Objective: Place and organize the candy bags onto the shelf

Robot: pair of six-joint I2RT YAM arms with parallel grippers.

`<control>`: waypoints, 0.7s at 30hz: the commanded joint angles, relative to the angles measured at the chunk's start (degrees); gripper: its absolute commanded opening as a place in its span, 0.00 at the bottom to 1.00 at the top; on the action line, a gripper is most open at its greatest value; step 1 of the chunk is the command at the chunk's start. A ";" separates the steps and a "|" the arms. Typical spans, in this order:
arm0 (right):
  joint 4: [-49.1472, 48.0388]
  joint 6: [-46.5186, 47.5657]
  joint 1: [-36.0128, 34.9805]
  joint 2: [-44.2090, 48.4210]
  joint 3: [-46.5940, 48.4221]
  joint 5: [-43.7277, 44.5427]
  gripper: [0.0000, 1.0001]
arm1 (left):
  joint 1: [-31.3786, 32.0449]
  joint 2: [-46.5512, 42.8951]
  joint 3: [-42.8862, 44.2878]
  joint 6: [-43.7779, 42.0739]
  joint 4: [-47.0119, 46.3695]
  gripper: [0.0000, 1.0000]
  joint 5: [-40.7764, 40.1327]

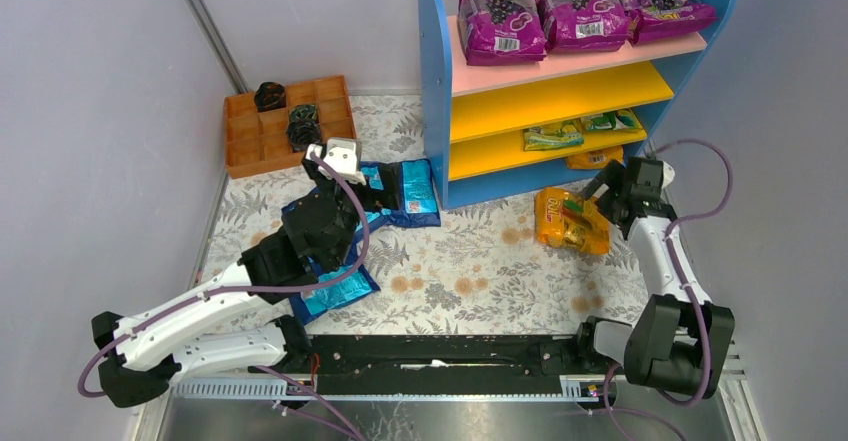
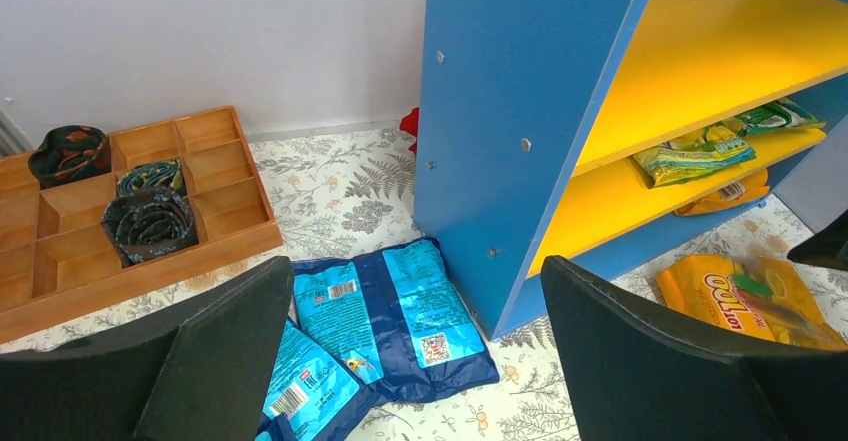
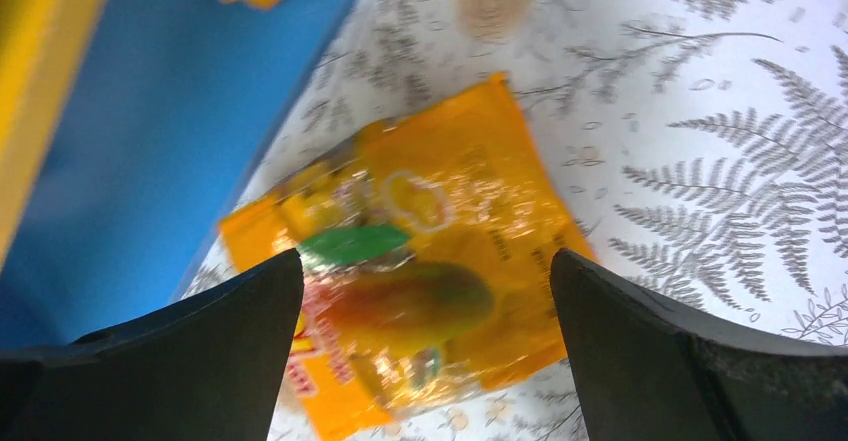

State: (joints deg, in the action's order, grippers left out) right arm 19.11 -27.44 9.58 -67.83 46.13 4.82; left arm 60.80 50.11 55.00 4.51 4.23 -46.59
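Note:
The shelf (image 1: 436,91) stands at the back right, with green-yellow candy bags (image 1: 553,137) on its middle yellow board and an orange one (image 1: 593,158) on the lowest tier. Blue candy bags (image 1: 412,189) lie flat on the cloth left of the shelf, seen close in the left wrist view as blue bags (image 2: 425,301). My left gripper (image 2: 418,266) hovers open above them, holding nothing. An orange candy bag (image 3: 440,211) lies on the cloth before the shelf's right end (image 1: 570,223). My right gripper (image 3: 425,261) is open just over it, its fingers on either side and apart from it.
An orange compartmented tray (image 1: 262,141) with dark rolled items sits at the back left. Three purple grape-print bags (image 1: 580,11) fill the pink top board. Walls close in on the left, back and right. Another blue bag (image 1: 335,296) lies under my left arm.

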 commanded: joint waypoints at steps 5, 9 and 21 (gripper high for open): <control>-12.60 -2.75 9.69 -2.14 -8.98 -6.75 1.00 | -0.15 0.12 1.95 1.42 -0.11 0.99 2.63; -13.04 -2.21 10.21 -4.60 -10.39 -12.90 1.00 | -0.13 0.07 2.17 1.81 0.30 0.99 3.79; -7.44 -13.73 -11.34 11.35 -21.24 -27.60 1.00 | -0.50 -0.18 2.16 2.25 0.43 0.99 5.44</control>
State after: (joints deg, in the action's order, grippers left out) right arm 9.21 -35.14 6.07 -62.11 26.02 -17.19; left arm 60.77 50.13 55.02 6.09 6.00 -42.28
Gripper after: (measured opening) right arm 0.995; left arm 0.987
